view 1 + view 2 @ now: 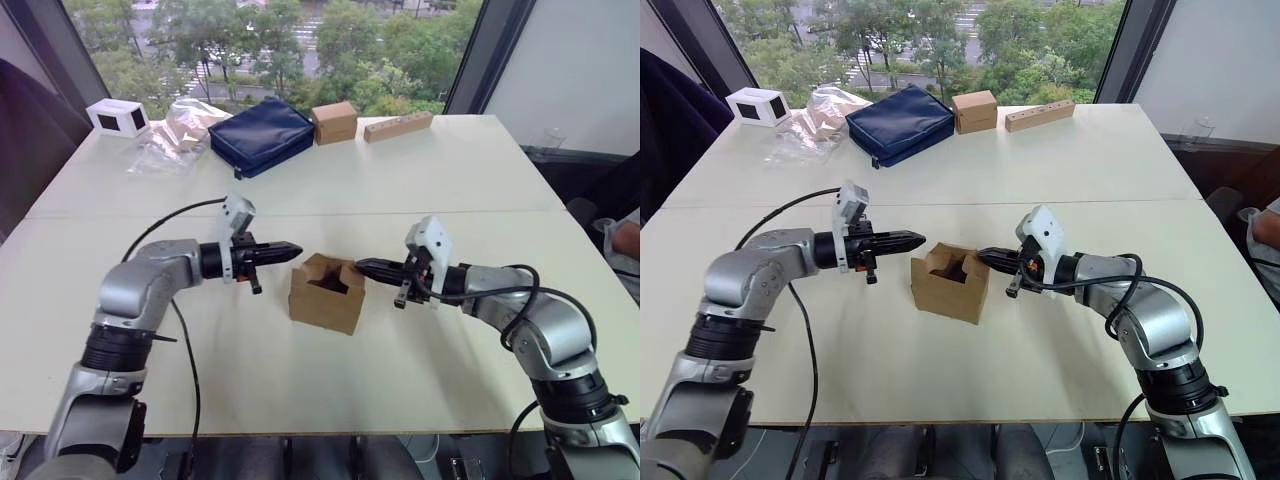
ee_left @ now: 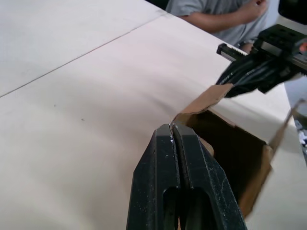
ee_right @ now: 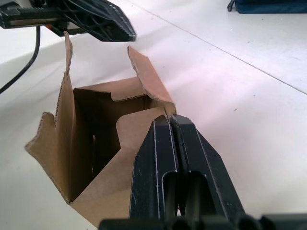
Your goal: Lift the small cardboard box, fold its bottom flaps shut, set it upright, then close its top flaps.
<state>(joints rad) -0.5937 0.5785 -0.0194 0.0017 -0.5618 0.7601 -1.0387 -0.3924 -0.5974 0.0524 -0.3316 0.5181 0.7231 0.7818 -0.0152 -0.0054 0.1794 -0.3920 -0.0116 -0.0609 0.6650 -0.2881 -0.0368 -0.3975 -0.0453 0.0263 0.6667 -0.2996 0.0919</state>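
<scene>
Box (image 1: 326, 296): standing upright on the counter (image 1: 250, 360), midway between my two grippers, open end up. I read the bottom as already folded, since the box sits flat on it; the underside itself is hidden.

Top flaps (image 3: 144, 79): not yet closed. Several stand up or lean around the opening, and the dark interior shows between them.

Left gripper (image 1: 290, 250): just left of the box, level with its rim, jaws pressed together and holding nothing. The tip is at the near-side flap edge; I cannot tell whether it touches.

Right gripper (image 1: 365, 266): just right of the box at the same height, jaws likewise closed and empty, tip at or against the right-hand flap.

Step in hand, as I judge it: the last one, closing the top. Next move, I judge: push the side flaps down and inward with the closed tips, one side at a time, bracing the box with the other arm so it does not slide, then bring the tabbed flap over and tuck it.

Beyond the box, at the counter's far edge: navy pouch (image 1: 262, 135), second cardboard box (image 1: 334, 122), wooden block (image 1: 398, 126), clear plastic bag (image 1: 175, 135), small white box (image 1: 118, 117).
</scene>
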